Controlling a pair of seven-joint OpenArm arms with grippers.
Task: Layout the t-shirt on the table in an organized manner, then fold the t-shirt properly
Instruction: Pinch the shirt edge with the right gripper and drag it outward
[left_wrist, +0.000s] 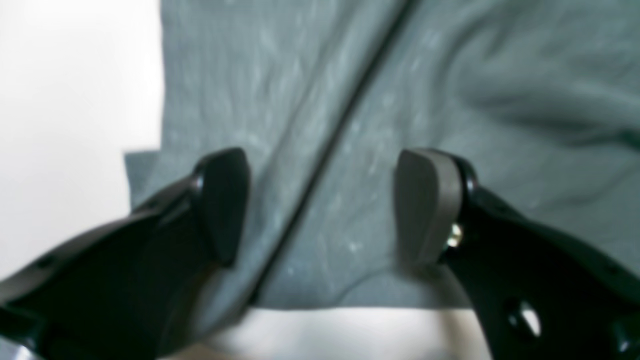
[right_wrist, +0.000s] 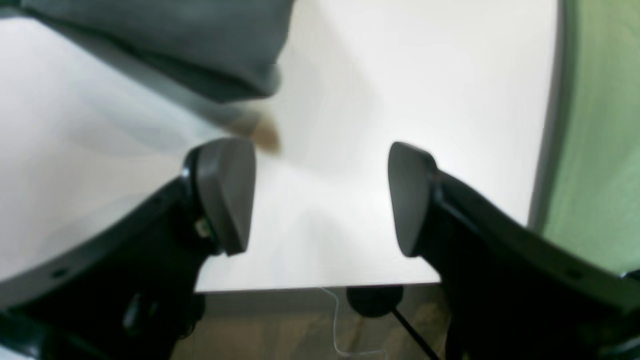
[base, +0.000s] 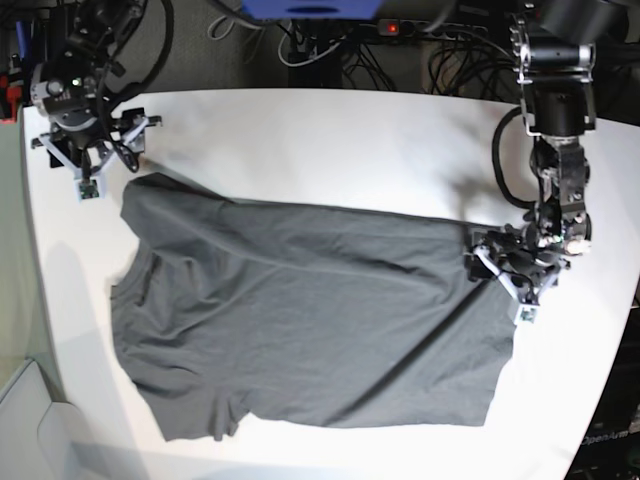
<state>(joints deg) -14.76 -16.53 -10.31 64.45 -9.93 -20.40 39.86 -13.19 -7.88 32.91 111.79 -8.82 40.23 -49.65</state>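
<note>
The dark grey t-shirt lies spread out on the white table, with wrinkles across it. My left gripper is at the shirt's right edge. In the left wrist view the left gripper is open low over the shirt, with a dark crease running between its fingers. My right gripper is at the table's far left corner, just beyond the shirt's upper left corner. In the right wrist view the right gripper is open and empty above the bare table, and the shirt shows at the upper left.
Cables and equipment crowd the space behind the table's far edge. The table edge and the green floor are close on the left of the right gripper. A cable hangs below the table's edge.
</note>
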